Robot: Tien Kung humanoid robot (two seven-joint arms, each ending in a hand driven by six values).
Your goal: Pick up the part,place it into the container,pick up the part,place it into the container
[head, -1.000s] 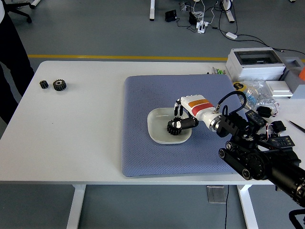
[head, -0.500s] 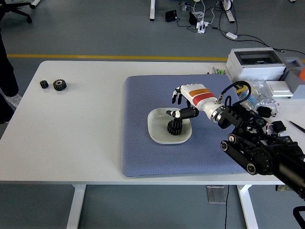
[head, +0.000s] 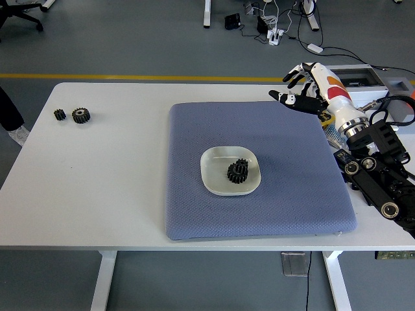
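Note:
One black gear lies in the white dish (head: 214,175) at the middle of the blue mat (head: 292,181). My right hand (head: 301,87) is raised over the mat's far right corner, well away from the dish, with its fingers spread and nothing in them. Far off on the left side of the table sit a small black gear (head: 59,115) and a bigger one (head: 81,115) side by side. My left arm is out of view.
A white box (head: 350,84), cables and small parts crowd the table's right end behind my right arm (head: 376,168). A person's dark leg (head: 8,110) shows at the left edge.
My right hand let go of the gear in the dish, then lifted and drew back to the far right. The person at the left has stepped further out of view.

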